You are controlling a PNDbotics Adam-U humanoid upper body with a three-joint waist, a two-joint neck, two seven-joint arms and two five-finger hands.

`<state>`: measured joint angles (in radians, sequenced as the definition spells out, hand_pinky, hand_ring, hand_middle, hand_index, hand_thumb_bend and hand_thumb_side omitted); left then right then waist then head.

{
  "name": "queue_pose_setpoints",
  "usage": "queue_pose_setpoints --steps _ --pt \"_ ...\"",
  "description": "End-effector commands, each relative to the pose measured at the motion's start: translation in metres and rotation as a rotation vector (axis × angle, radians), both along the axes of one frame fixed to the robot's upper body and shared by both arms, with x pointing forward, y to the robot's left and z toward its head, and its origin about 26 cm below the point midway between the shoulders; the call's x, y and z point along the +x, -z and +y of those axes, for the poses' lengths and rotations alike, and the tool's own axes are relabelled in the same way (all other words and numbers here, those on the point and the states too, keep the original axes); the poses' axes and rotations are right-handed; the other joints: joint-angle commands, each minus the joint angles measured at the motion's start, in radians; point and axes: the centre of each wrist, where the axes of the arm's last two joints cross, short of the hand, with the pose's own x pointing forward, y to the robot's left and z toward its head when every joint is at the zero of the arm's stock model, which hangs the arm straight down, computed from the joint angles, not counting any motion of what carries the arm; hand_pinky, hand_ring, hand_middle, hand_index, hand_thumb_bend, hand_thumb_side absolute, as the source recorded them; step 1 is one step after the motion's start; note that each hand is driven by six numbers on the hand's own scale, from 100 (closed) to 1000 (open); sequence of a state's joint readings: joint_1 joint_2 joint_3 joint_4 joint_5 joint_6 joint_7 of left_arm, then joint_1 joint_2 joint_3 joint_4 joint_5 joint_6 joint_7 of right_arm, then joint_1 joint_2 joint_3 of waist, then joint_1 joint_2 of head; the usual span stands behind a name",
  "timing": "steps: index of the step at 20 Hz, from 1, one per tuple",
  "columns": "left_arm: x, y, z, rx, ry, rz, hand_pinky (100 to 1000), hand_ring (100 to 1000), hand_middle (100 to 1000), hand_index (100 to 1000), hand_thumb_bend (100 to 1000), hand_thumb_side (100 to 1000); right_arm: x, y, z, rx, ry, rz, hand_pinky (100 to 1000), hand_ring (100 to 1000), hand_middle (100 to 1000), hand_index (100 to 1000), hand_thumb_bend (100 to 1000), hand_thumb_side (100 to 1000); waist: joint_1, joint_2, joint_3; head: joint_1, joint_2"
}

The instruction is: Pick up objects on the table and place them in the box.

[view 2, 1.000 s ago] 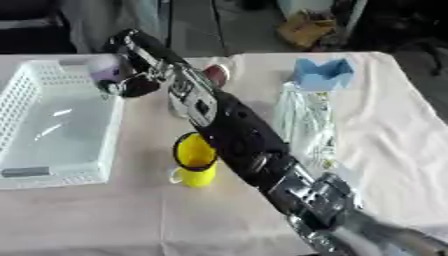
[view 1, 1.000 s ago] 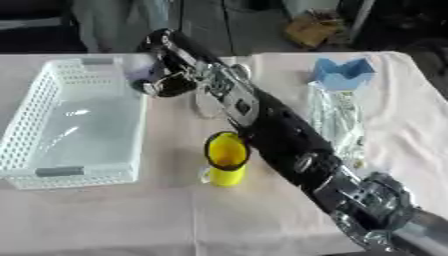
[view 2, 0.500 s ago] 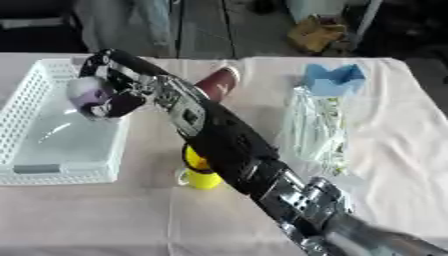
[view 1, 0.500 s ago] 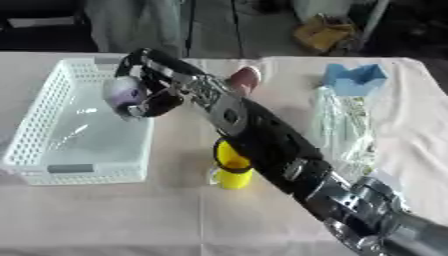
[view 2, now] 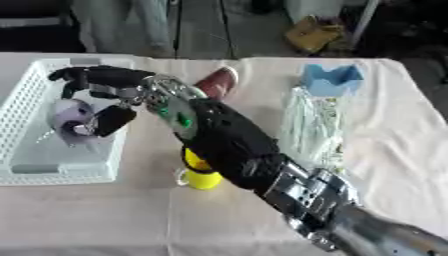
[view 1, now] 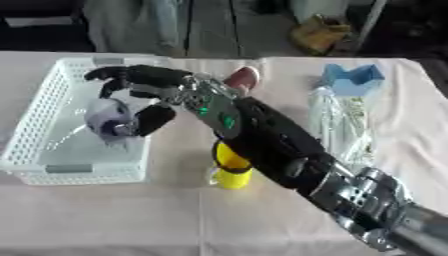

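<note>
My right arm reaches from the lower right across the table, and my right hand [view 1: 144, 85] hangs over the white slatted basket [view 1: 44, 107] at the left. Its fingers are spread and only slightly bent, so it is open. A pale purple rounded object [view 1: 108, 121] is in the air over the basket, just beside the thumb [view 1: 154, 119] and below the fingers. A yellow mug [view 1: 229, 167] stands on the cloth under my forearm. The left hand shows in no view.
A dark red object [view 1: 243, 79] lies right of the basket's far corner. A blue open-topped holder [view 1: 352, 80] stands at the far right, with a clear plastic packet [view 1: 346, 125] in front of it. A pale cloth [view 1: 122, 215] covers the table.
My right hand has swung left and over the basket with the purple object. Its fingers have spread, and the object is now lower, in the air over the basket by the thumb.
</note>
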<state>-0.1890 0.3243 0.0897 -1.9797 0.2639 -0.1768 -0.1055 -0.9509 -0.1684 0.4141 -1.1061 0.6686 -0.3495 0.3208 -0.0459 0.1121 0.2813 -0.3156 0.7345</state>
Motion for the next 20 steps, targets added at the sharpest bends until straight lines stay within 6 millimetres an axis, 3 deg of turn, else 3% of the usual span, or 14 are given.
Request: queue_pose_setpoints --steps 1,2,4,14,17,20 --pt "-0.002 -0.008 0.0 0.013 0.002 -0.034 378 763 751 789 285 897 0.0 -0.032 -0.009 -0.013 0.036 -0.089 1000 1000 1000 1000 100 392 0.007 -0.01 -0.002 0.004 -0.011" --pt "-0.002 -0.008 0.0 0.013 0.001 -0.034 377 763 751 789 285 897 -0.001 -0.034 -0.01 -0.007 0.051 -0.105 1000 1000 1000 1000 100 324 0.007 -0.01 -0.004 0.004 -0.011" --pt "-0.002 -0.008 0.0 0.013 0.0 -0.033 377 763 751 789 285 898 -0.002 -0.039 -0.011 0.006 0.075 -0.141 1000 1000 1000 1000 100 289 0.008 -0.009 -0.005 0.005 -0.01" --pt "-0.002 -0.008 0.0 0.013 -0.001 -0.034 375 764 751 789 283 898 -0.003 -0.031 -0.005 0.002 0.124 -0.272 1000 1000 1000 1000 104 255 0.01 -0.006 -0.003 0.004 -0.009" --pt "-0.002 -0.008 0.0 0.013 0.0 -0.035 375 764 751 788 283 898 -0.003 -0.027 -0.002 -0.012 0.131 -0.301 1000 1000 1000 1000 100 265 0.01 -0.005 0.001 0.004 -0.01" --pt "-0.002 -0.008 -0.001 0.014 0.004 -0.035 374 764 751 788 283 899 -0.002 -0.019 0.003 -0.033 0.133 -0.309 1000 1000 1000 1000 100 391 0.011 -0.005 0.006 0.002 -0.011"
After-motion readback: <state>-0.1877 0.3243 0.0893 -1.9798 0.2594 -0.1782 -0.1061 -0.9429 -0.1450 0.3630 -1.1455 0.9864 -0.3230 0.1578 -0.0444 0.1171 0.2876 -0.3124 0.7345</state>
